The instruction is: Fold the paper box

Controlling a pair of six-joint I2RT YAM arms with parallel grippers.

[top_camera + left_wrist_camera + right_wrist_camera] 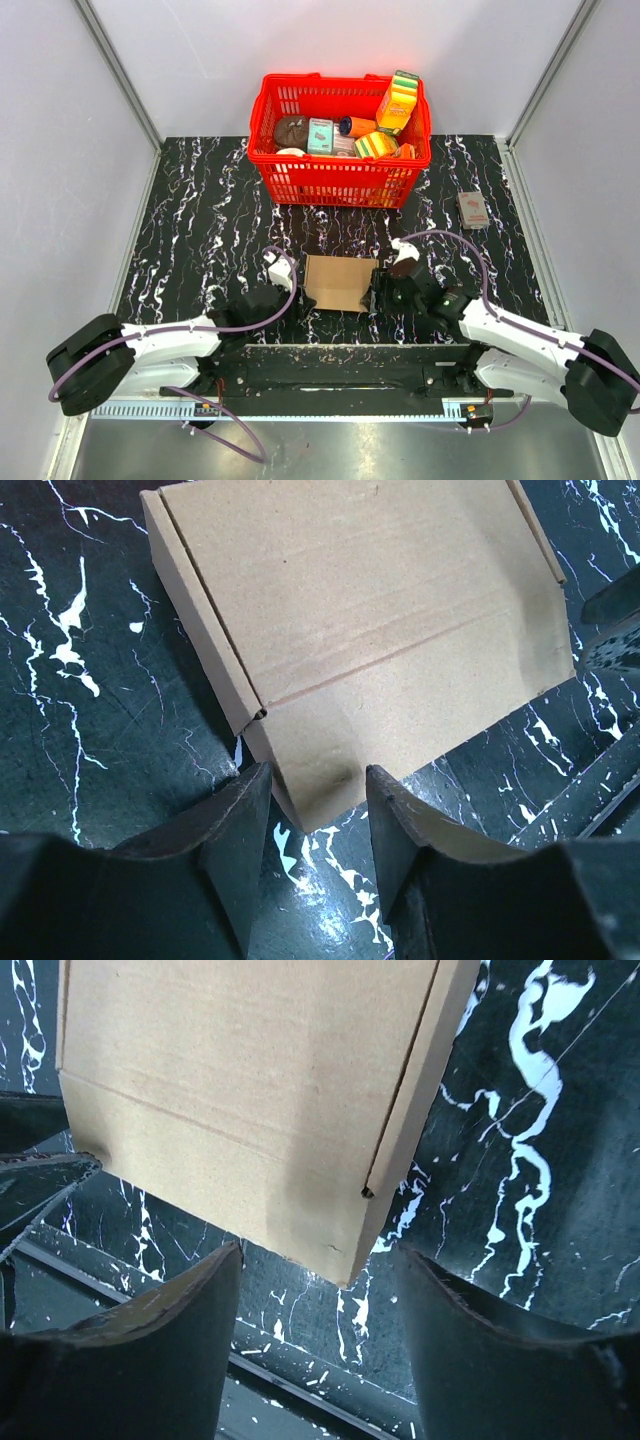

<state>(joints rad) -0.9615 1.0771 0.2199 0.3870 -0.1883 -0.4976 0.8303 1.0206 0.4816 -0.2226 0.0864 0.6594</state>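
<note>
The paper box (340, 283) is a flat brown cardboard mailer, folded shut and lying on the black marbled table between the two arms. My left gripper (297, 296) is at its near left corner. In the left wrist view that corner (312, 805) pokes in between the dark fingers (235, 820) of the left gripper (317, 770), whose jaws stand open around it. My right gripper (381, 291) is at the near right corner. In the right wrist view the right gripper (318, 1252) is open wide, and the box's corner (340, 1260) lies just ahead of the gap, untouched.
A red plastic basket (340, 182) with several small printed boxes and packets stands behind the box. A small grey-brown box with reddish print lies at the right. The black mounting rail (340, 362) runs along the near edge. White walls close in both sides.
</note>
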